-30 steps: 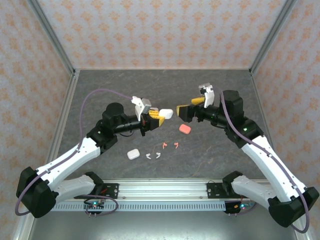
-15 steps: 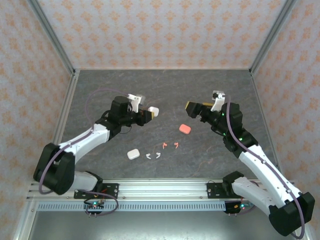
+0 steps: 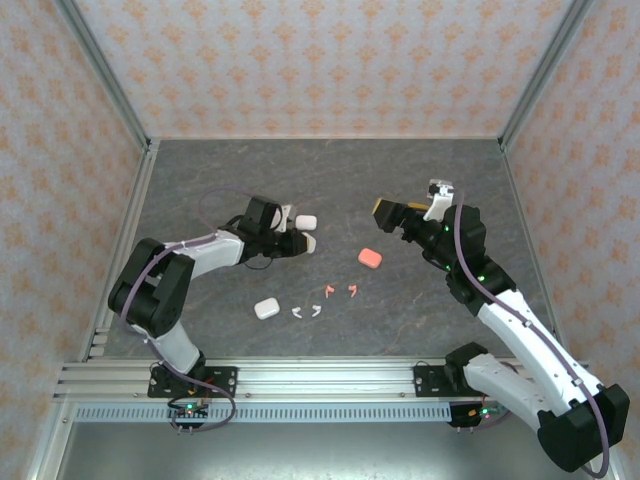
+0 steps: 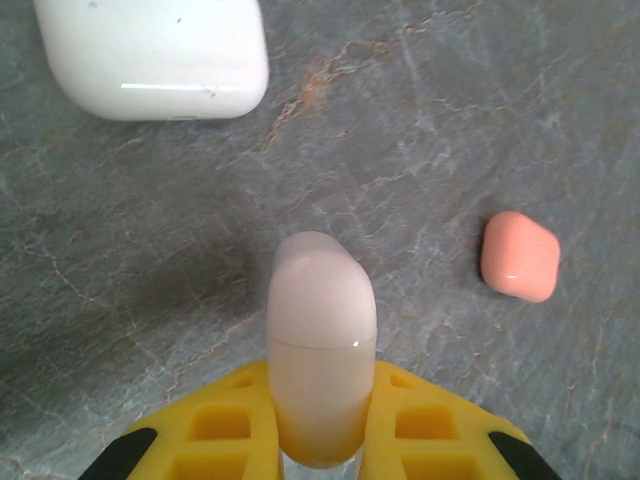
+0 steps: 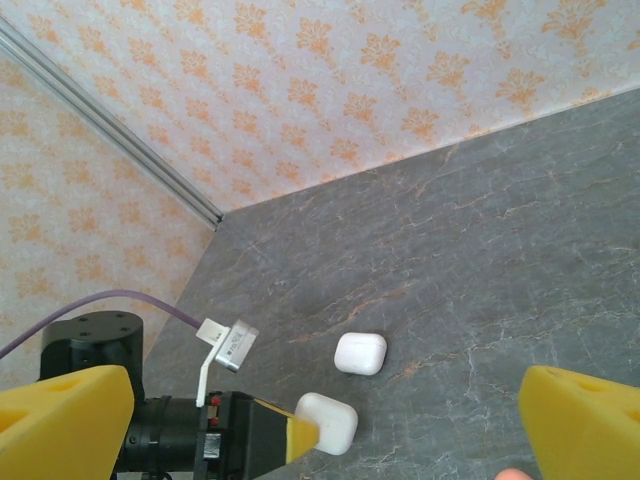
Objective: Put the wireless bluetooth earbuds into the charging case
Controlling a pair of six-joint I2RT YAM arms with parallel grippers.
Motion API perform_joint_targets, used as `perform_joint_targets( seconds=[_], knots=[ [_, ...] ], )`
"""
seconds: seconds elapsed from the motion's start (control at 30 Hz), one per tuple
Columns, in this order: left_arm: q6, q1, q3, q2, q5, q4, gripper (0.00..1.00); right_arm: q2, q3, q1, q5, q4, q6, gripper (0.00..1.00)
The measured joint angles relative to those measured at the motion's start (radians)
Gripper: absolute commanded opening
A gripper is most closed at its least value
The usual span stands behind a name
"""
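Now left tool lowered near the tabletop, still clamping white case

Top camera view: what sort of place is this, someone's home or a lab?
Probably a lab robot test cell, not a home: left arm and right arm bolted to an aluminium rail, wallpaper panels framed by metal posts, a grey stone-look tabletop.
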State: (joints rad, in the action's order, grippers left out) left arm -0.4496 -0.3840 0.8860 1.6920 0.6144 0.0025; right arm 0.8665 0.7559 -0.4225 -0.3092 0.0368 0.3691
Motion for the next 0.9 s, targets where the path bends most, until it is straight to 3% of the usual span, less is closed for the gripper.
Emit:
perform_joint_targets(
  seconds=[0.13,0.53,0.9],
  knots=[
    [-0.012,0.000,0.005,0.014,-0.006,0.001,0.02,0.010,0.000,0.000,0.004,0.001,-0.003,0.99],
    [-0.029,0.001,0.016,0.052,-0.042,-0.012,0.43,0.026,0.000,0.000,0.014,0.034,-0.022,0.99],
    [-0.021,0.026,0.045,0.058,-0.118,-0.101,0.56,0.016,0.001,0.000,0.026,0.098,-0.076,0.99]
  ],
)
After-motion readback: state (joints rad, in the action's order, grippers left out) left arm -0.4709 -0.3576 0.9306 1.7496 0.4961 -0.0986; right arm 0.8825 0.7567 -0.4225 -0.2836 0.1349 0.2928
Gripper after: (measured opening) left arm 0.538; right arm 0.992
